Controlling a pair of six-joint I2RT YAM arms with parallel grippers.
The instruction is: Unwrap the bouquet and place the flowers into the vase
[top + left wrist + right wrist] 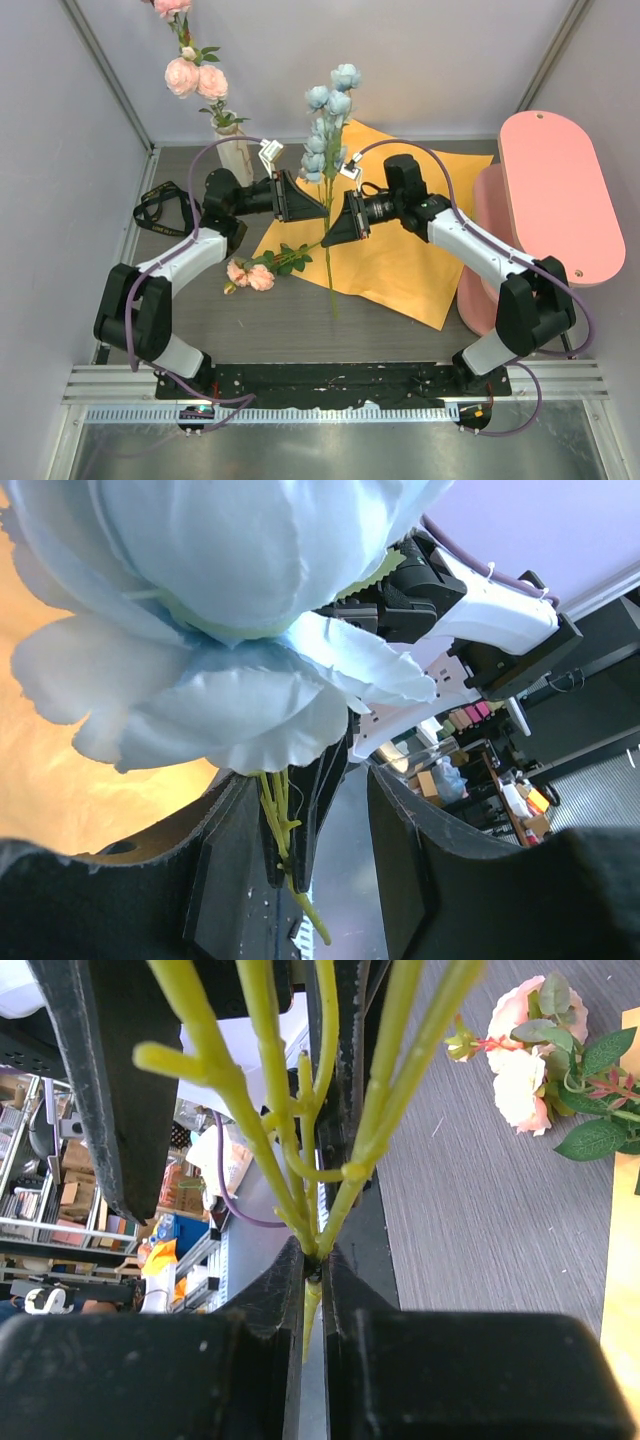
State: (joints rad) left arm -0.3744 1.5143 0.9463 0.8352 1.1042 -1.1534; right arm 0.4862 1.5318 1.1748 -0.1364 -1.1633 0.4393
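Holding the pale blue flower stem at the middle of the table, the right gripper has its fingers pressed together on the green stalk; the right wrist view shows the two pads pinched on it just below where it forks. The stem's long axis stands roughly upright, blooms at the top and the cut end hanging free below the grip, above the edge of the orange paper sheet. The left gripper faces it from the left, a little higher up the stalk, just under the blue blooms. Its fingers are apart with the stalk running between them, and a clear gap shows on one side, so they straddle the stem without pinching it. The stalk sits closer to one finger than the other, so it would likely be nudged sideways as they shut. The vase stands at the far left, with pink roses already in it, well apart from the held stem and much nearer the left arm than the right. That points to a hand-over: the left fingers need to clamp on the stalk before the right ones let go, and then the cut end must travel left and far to the vase mouth. A pink rose spray lies flat on the table, near the left arm.
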